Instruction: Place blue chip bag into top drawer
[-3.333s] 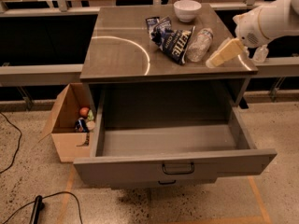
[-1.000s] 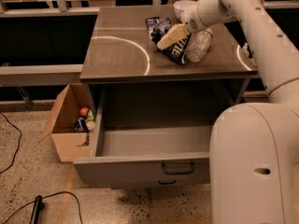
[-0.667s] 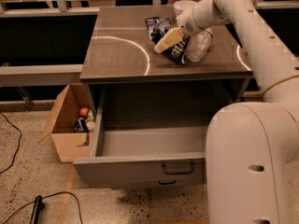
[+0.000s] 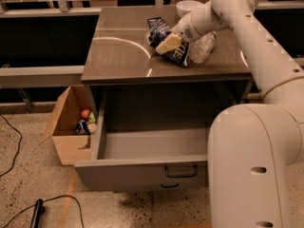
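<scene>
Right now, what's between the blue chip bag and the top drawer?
Camera view: bare tabletop between blue chip bag and top drawer; end effector at the bag.

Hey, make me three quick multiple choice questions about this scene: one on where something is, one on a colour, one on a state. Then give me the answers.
1. Where is the blue chip bag?
A. on the cabinet top
B. inside the top drawer
C. on the floor

2. What colour is the bowl at the back of the cabinet top?
A. red
B. white
C. green

3. What state is the top drawer in?
A. pushed shut
B. pulled open
C. taken out of the cabinet

Answers:
1 A: the bag lies on the cabinet top beside the water bottle, with the gripper right over it.
2 B: the bowl is plainly white.
3 B: its front panel stands well forward and its inside shows.
</scene>
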### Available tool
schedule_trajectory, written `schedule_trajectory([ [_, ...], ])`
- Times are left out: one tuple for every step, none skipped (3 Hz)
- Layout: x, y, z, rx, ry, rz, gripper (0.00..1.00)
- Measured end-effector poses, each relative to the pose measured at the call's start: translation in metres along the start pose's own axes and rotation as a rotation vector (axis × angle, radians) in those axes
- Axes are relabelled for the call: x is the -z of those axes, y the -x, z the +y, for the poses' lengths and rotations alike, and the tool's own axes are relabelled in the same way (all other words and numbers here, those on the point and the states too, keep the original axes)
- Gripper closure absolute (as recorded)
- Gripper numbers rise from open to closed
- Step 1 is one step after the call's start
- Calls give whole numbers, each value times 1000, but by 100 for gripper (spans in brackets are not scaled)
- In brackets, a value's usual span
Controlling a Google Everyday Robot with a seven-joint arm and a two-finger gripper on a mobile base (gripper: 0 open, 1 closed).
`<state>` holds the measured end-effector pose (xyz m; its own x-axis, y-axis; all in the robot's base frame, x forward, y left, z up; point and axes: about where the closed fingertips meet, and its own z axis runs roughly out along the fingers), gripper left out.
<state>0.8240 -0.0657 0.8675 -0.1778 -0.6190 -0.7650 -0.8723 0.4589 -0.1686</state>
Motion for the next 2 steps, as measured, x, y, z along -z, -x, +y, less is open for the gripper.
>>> schedule_trajectory([
  [10,2,3,7,1,-17,69],
  [47,17,19,47,4,-67,92],
])
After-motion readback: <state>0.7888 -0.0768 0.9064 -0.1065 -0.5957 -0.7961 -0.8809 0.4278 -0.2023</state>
